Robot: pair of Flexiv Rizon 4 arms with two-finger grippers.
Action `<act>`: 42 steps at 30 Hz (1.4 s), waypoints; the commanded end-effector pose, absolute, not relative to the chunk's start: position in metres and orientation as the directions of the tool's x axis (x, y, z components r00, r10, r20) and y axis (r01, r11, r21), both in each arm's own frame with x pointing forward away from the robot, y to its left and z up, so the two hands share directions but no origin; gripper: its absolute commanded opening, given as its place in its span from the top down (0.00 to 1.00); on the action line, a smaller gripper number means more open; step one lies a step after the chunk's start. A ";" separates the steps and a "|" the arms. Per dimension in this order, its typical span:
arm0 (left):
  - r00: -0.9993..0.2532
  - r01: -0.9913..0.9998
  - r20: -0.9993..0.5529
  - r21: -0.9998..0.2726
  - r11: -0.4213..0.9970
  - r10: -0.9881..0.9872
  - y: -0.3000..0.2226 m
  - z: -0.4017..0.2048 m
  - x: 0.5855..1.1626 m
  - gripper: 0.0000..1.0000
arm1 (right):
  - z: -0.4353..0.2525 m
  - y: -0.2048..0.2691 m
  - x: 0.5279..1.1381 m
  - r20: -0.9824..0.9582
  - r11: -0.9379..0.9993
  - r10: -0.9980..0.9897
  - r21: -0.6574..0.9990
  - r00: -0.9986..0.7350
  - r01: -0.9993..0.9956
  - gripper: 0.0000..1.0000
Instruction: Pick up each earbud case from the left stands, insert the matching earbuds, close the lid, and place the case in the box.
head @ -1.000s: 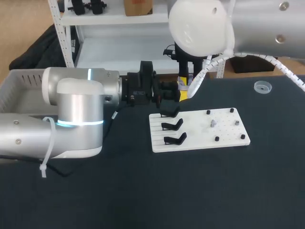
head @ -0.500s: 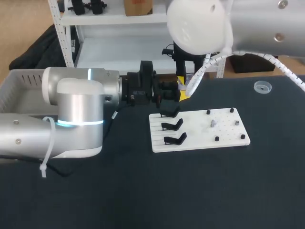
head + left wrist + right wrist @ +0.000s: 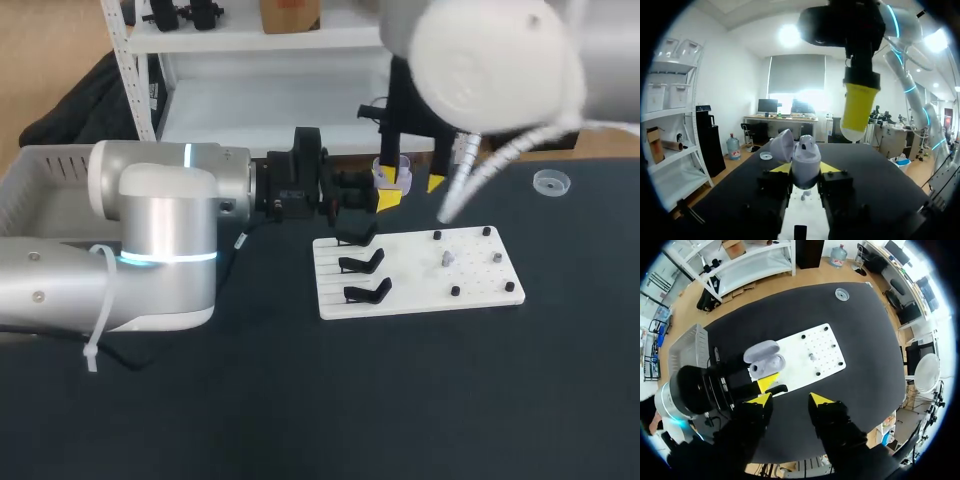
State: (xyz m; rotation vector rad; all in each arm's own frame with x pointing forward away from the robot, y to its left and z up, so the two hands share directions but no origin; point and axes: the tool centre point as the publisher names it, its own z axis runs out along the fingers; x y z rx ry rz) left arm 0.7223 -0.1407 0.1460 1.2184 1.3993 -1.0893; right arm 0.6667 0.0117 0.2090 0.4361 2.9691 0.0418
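A lilac earbud case (image 3: 805,161) stands upright with its lid (image 3: 781,145) open, and my left gripper (image 3: 805,170) is shut on it from both sides. In the head view the case (image 3: 387,171) is just behind the white board (image 3: 480,290), above the black stands (image 3: 362,263). My right gripper (image 3: 421,184) hangs open and empty just above and to the right of the case. From the right wrist, the open case (image 3: 764,358) lies below and ahead of my right gripper (image 3: 790,399). Two small earbuds stand on the board among several black pegs.
A grey box (image 3: 35,190) sits at the table's left edge behind my left arm. A small clear cap (image 3: 550,182) lies at the far right. Dark table surface spreads in front of the board.
My right gripper has opened, risen and shifted right, away from the case. The left arm and the case have stayed where they were.
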 end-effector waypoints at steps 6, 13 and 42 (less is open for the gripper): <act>-0.053 0.994 -0.988 -0.037 0.105 0.147 -0.142 0.146 0.724 1.00 | 0.195 -0.021 0.631 -0.320 0.933 0.343 0.225 -0.883 0.281 0.05; -0.053 0.994 -0.988 -0.037 0.105 0.147 -0.142 0.146 0.724 1.00 | 0.184 -0.029 0.627 -0.310 0.920 0.383 0.210 -0.870 0.330 0.00; -0.053 0.994 -0.988 -0.037 0.105 0.147 -0.142 0.146 0.724 1.00 | 0.089 -0.059 0.633 -0.257 0.969 0.244 0.110 -0.935 0.223 0.00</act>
